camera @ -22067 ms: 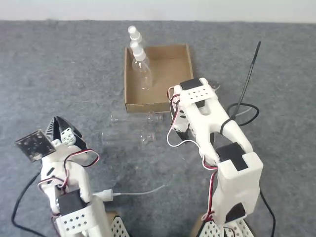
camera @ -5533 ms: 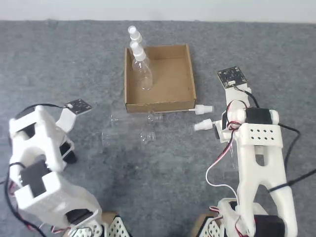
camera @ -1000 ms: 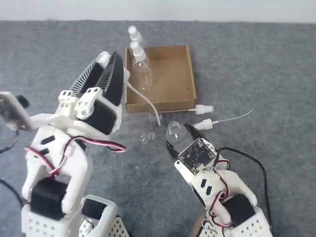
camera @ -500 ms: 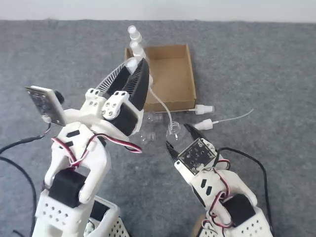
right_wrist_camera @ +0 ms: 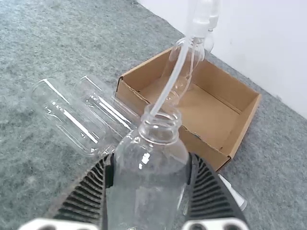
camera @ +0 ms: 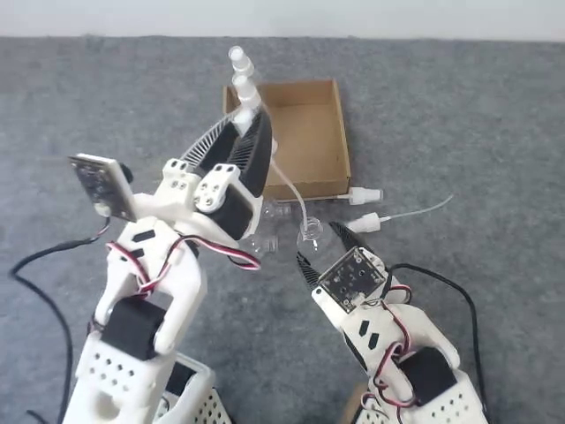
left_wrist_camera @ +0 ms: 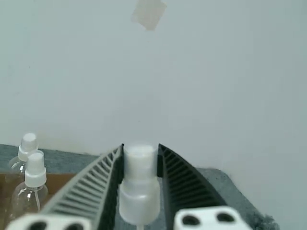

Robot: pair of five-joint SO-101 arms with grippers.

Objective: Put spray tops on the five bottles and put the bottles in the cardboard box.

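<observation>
White spray top (left_wrist_camera: 139, 187) is sitting pinched between the ribbed fingers of my left claw (left_wrist_camera: 140, 149). That claw, closed down to the top's width, is hanging nearer the cardboard box (camera: 341, 132) than half a second ago. A second ago it was out beside the box's outer wall. The top's thin tube (right_wrist_camera: 168, 84) is trailing down from my left claw and is now reaching the mouth of the upright bottle (right_wrist_camera: 152, 143). My right claw (right_wrist_camera: 149, 167) is still clamping that bottle by its shoulders, in the same spot as before, fingers parted only as wide as the glass.

I am counting five bottles. One is in my right claw, and two bare bottles (right_wrist_camera: 62, 112) are lying side by side on the grey worktop (camera: 485, 132) just beyond it. Two capped bottles (left_wrist_camera: 29, 165) are standing at the box's far corner, past my left claw. I am counting five tops too. One is in my left claw and two are on those capped bottles. Two loose spray tops (camera: 364, 194) are lying just beyond my right claw, near the box's front corner.
</observation>
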